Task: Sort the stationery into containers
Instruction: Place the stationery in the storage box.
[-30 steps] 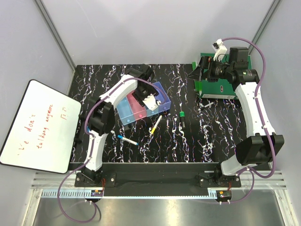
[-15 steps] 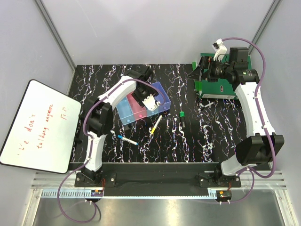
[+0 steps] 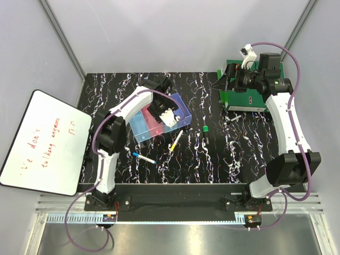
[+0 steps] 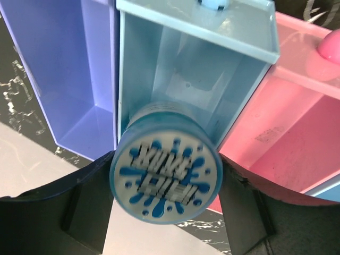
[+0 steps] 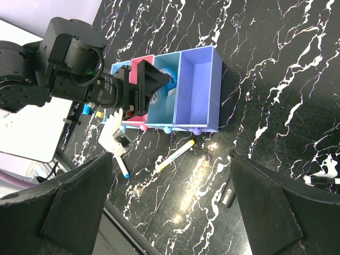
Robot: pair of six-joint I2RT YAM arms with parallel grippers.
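The containers (image 3: 183,113) are a joined row of light blue, pink, light blue and purple bins at centre left. My left gripper (image 4: 167,167) hangs over the light blue bin (image 4: 191,64) next to the purple one (image 4: 69,69), shut on the round blue object (image 4: 159,183), whose splash-printed face looks at the camera. On the table lie a yellow-and-white pen (image 3: 176,141), a blue-capped white marker (image 3: 144,158), a green-capped dark marker (image 3: 205,134) and a small grey-white stick (image 3: 231,119). My right gripper (image 5: 171,159) is open and empty, high at the back right.
A green box stands at the back right under the right arm. A whiteboard (image 3: 45,141) with red writing leans off the table's left edge. The pink bin (image 4: 287,117) adjoins the bin under my left gripper.
The left arm has stayed almost still over the bins, the round blue object still between its fingers. The right arm and the loose items have not moved.
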